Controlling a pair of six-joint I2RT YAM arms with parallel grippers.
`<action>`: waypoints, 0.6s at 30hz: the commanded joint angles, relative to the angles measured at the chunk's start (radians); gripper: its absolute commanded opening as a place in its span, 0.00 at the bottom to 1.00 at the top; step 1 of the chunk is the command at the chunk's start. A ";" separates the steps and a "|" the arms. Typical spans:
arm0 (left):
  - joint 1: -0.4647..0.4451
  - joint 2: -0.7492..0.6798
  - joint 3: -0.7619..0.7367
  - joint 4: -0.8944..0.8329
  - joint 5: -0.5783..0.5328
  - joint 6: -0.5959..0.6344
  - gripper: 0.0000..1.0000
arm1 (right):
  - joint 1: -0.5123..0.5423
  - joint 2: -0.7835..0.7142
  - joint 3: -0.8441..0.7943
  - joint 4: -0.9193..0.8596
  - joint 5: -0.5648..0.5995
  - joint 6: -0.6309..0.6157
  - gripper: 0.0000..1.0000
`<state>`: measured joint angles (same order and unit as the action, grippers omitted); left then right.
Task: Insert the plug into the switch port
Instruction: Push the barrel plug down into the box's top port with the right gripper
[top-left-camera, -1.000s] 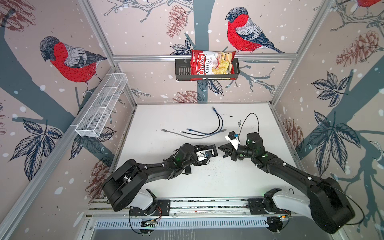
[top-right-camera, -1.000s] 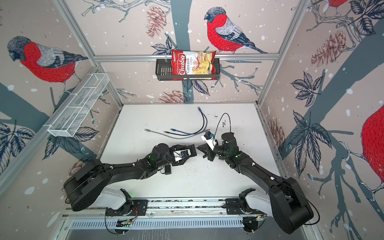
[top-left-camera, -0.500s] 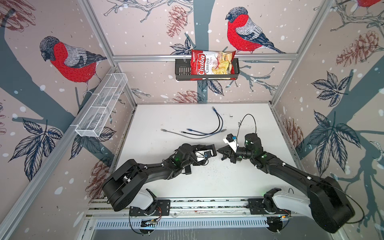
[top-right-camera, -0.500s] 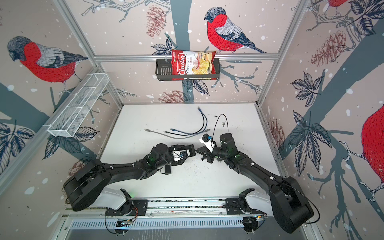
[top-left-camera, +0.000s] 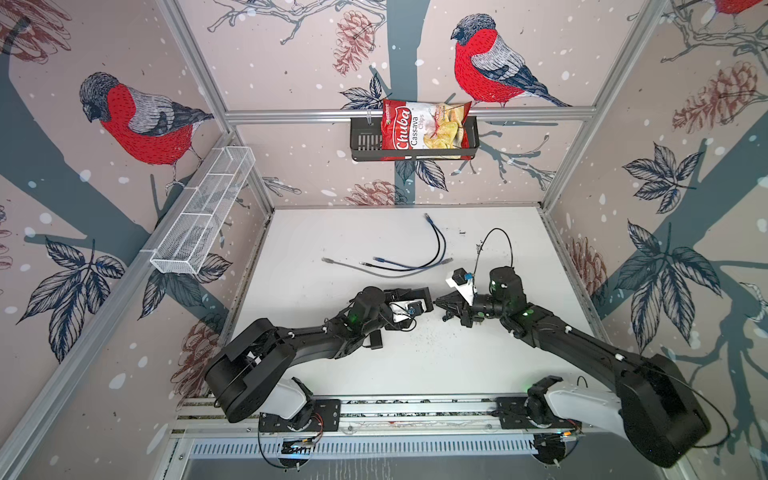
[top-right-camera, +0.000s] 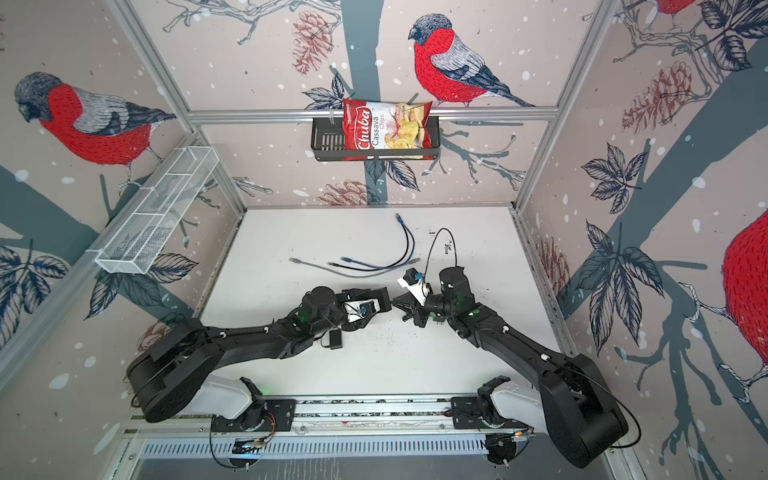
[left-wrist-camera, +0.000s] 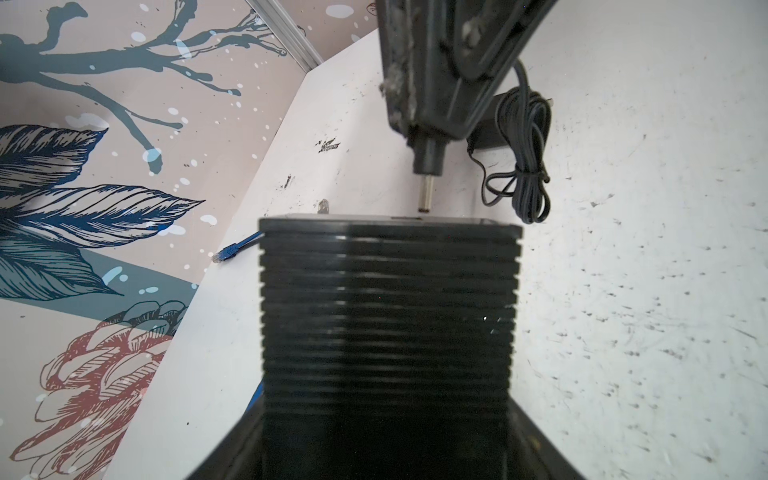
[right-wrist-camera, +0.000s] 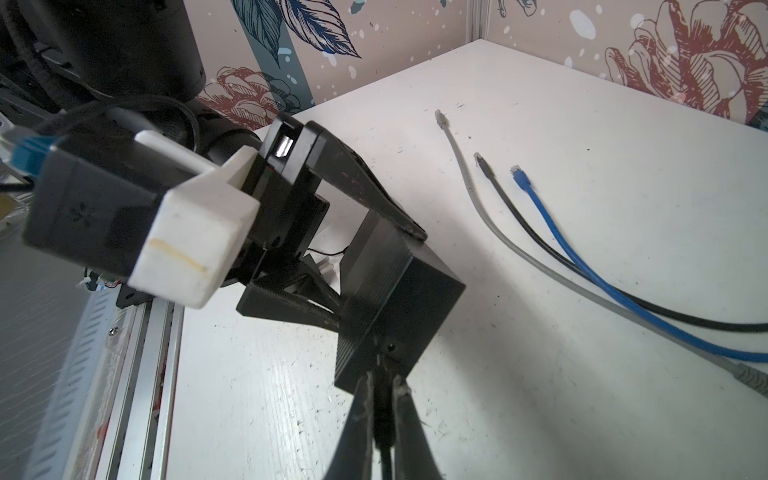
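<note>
Right gripper (right-wrist-camera: 382, 384) has edged toward switch (right-wrist-camera: 395, 299) w/ jaws pinched on plug (left-wrist-camera: 428, 162), tip just at its end face. We clamp switch in left gripper (right-wrist-camera: 376, 278), port end facing plug, b/c that steadies insertion.

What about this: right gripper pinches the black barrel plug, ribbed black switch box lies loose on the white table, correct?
No. The ribbed black switch box is not loose: the left gripper grips it, as the right wrist view shows. The rest holds.
</note>
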<state>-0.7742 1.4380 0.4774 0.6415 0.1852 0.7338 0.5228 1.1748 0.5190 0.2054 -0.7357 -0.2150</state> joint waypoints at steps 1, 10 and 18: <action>0.004 -0.011 -0.002 0.056 0.020 0.006 0.19 | 0.001 0.013 0.014 0.015 -0.021 -0.017 0.00; 0.003 -0.016 0.001 0.042 0.031 0.006 0.19 | 0.000 0.043 0.037 0.020 -0.028 -0.022 0.00; 0.003 -0.016 0.002 0.052 0.033 0.006 0.19 | 0.000 0.052 0.052 0.012 -0.047 -0.024 0.00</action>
<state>-0.7734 1.4265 0.4759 0.6392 0.1970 0.7364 0.5224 1.2221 0.5602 0.2047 -0.7563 -0.2329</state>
